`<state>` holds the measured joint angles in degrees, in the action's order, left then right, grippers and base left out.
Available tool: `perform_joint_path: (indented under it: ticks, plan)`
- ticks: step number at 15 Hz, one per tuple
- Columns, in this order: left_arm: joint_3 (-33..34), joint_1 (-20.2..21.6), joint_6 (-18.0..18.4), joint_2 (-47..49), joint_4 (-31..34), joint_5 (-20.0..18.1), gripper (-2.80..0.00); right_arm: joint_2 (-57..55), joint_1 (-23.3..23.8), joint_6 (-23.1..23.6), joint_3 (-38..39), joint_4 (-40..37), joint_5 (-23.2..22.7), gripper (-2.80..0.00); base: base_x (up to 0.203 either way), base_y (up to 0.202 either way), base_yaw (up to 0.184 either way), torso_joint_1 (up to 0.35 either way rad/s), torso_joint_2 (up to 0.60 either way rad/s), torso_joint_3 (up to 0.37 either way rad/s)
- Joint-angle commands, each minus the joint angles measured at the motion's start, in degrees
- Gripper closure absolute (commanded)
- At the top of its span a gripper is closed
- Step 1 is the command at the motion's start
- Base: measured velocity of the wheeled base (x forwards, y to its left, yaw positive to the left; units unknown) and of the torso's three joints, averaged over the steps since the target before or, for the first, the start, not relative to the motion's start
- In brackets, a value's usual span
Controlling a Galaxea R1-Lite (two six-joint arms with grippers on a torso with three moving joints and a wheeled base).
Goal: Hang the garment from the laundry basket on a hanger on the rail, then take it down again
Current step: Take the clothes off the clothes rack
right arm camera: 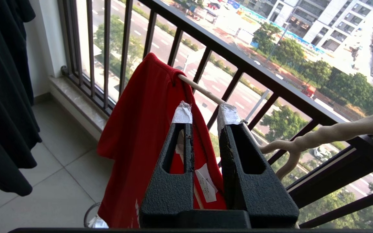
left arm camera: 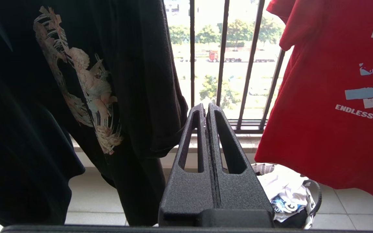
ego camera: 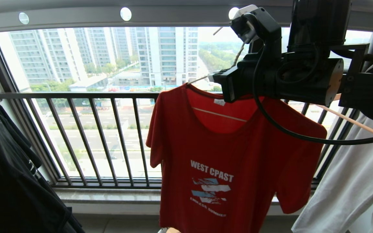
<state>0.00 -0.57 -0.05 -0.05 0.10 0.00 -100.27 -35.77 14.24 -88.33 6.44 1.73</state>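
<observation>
Rail [ego camera: 180, 17]: long grey bar across the top of the head view, round holes along it.

Window railing [ego camera: 76, 95]: black vertical bars behind everything hanging here.

Black T-shirt [left arm camera: 76, 81]: hangs at the robot's left, pale figure print on the chest.

Pale grey garment [ego camera: 351, 187]: hangs at the robot's right, on a tan wooden hanger.

Garment [ego camera: 231, 152]: red T-shirt, white "WEST CPAST" print, hanging full length on the hanger below the rail. In the right wrist view its shoulder drapes just past the fingertips, partly behind the left-hand finger.

Right gripper [right arm camera: 206, 115]: raised at the collar of the garment. Fingers [right arm camera: 228, 114] taped white at the tips and spread a little apart, with the hanger's thin arm running across the gap just beyond the tips (contact cannot be told).

Left gripper [left arm camera: 206, 110]: low, well apart from the garment, fingers pressed together on nothing.

Laundry basket [left arm camera: 316, 197]: on the tiled floor under the garment's hem, white cloth inside.

Hanger [right arm camera: 201, 89]: cream-white, its twisted neck beside the right-hand finger.
</observation>
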Motion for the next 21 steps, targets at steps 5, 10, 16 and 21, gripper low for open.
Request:
perform_joint_path:
  ticks: [5,10,16,21]
  plan:
    - [0.0,0.0,0.0,0.0,0.0,0.0,0.0,-0.3,0.0,0.3,-0.1,0.2,-0.1,-2.8,0.0,0.0,0.0,0.0,0.0,0.0]
    - [0.0,0.0,0.0,0.0,0.0,0.0,0.0,2.9,0.0,-0.3,2.6,-0.6,-0.1,-2.8,0.0,0.0,0.0,0.0,0.0,0.0]
    - [0.0,0.0,0.0,0.0,0.0,0.0,0.0,17.3,-1.1,-4.7,9.9,-6.5,-4.3,-2.8,0.0,0.0,0.0,0.0,0.0,0.0]
    - [0.0,0.0,0.0,0.0,0.0,0.0,0.0,19.3,-0.3,-6.2,8.7,-14.0,-6.1,-2.8,0.0,0.0,0.0,0.0,0.0,0.0]
